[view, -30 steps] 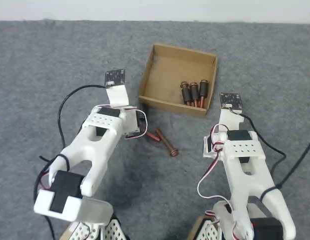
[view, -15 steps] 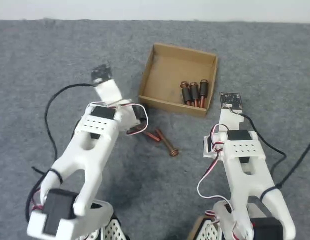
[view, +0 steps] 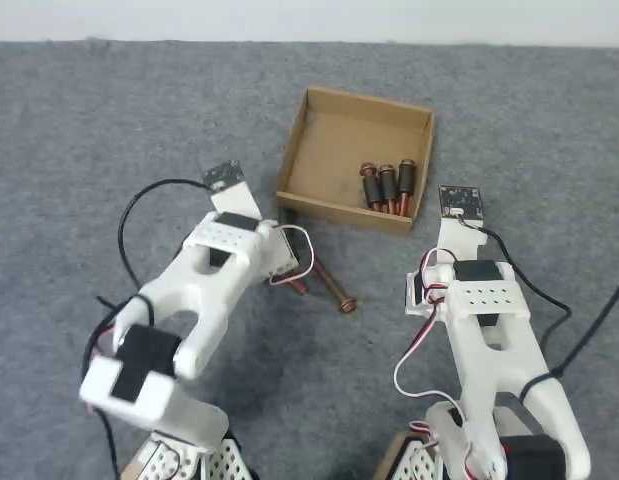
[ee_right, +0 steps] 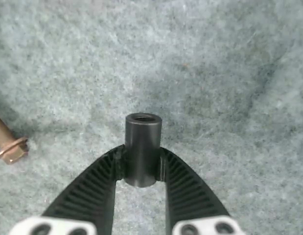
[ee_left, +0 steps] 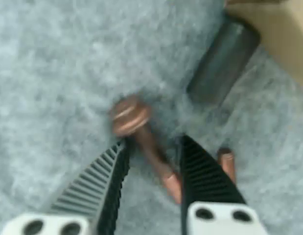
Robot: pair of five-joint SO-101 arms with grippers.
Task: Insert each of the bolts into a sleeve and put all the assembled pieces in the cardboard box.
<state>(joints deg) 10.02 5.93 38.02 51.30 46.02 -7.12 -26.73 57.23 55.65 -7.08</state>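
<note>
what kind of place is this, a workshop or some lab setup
Probably a robotics lab or test bench rather than a working shop: two white robot arms sit side by side on a grey felt-like mat, with a cardboard box holding three sleeved bolts.

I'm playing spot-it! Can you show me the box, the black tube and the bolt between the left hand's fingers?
Box point(view: 339, 211), high view, its front wall.
Black tube point(ee_right: 143, 147), right wrist view, middle of its side.
Bolt point(ee_left: 149, 145), left wrist view, its shaft.
</note>
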